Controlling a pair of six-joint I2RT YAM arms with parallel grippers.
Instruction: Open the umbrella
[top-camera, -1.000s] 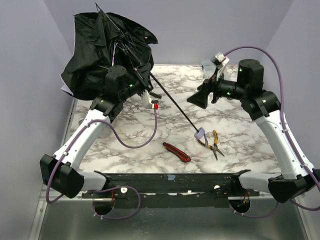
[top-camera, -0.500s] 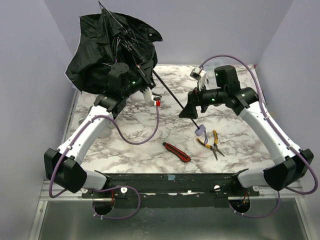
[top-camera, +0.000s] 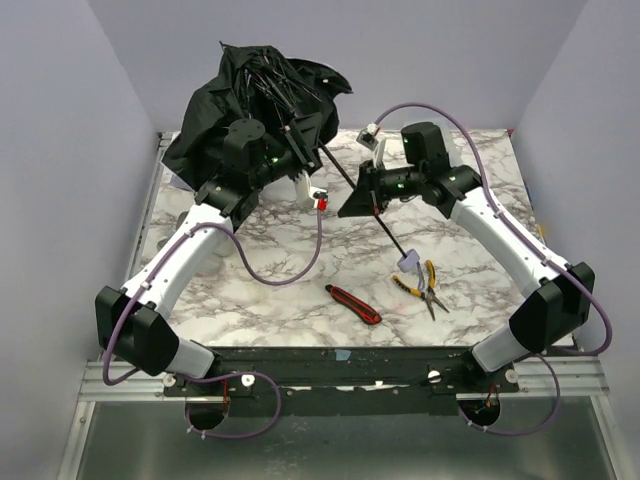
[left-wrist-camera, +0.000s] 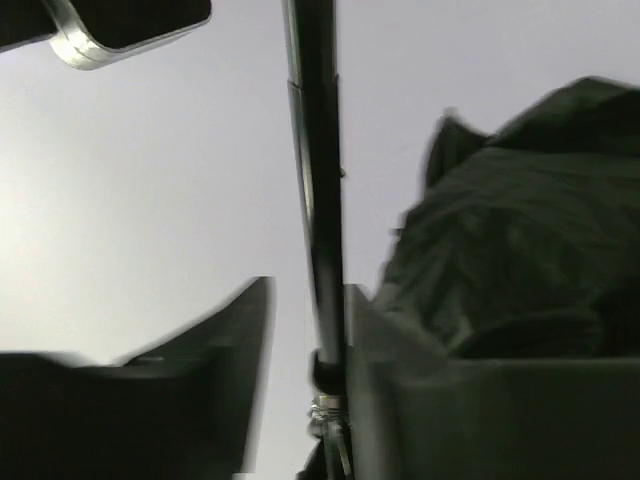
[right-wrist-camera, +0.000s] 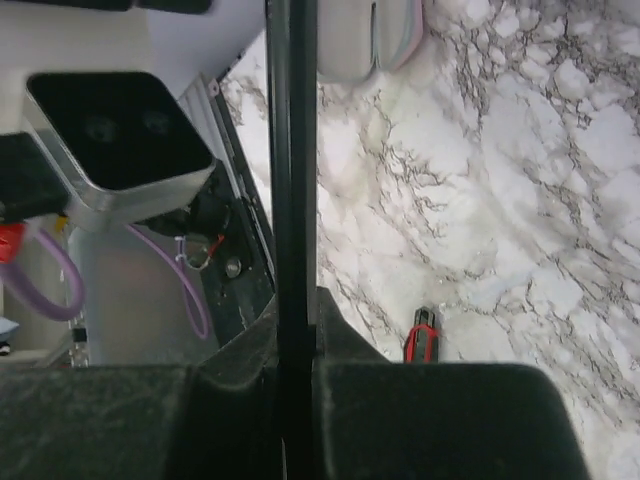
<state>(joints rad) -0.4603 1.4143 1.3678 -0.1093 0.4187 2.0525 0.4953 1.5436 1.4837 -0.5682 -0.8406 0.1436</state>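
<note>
The right jaws have swung in and clamped the umbrella (top-camera: 300, 90) on its shaft (top-camera: 390, 235), above the handle (top-camera: 408, 263), which hangs near the counter (top-camera: 480, 300). Farther back, the left jaws straddle the shaft beneath the bunched canopy (top-camera: 205, 125), but they do not grip it. With one hold, sliding it open looks feasible.

**Room and bench, overhead camera**

I see pale lavender walls (top-camera: 80, 120) closing left, back and right, evenly lit with soft shadows. A white marble-patterned table (top-camera: 260, 312) fills centre frame. A black rail (top-camera: 300, 362) runs along its near edge, with a grey metal surface (top-camera: 330, 450) at the bottom.
</note>
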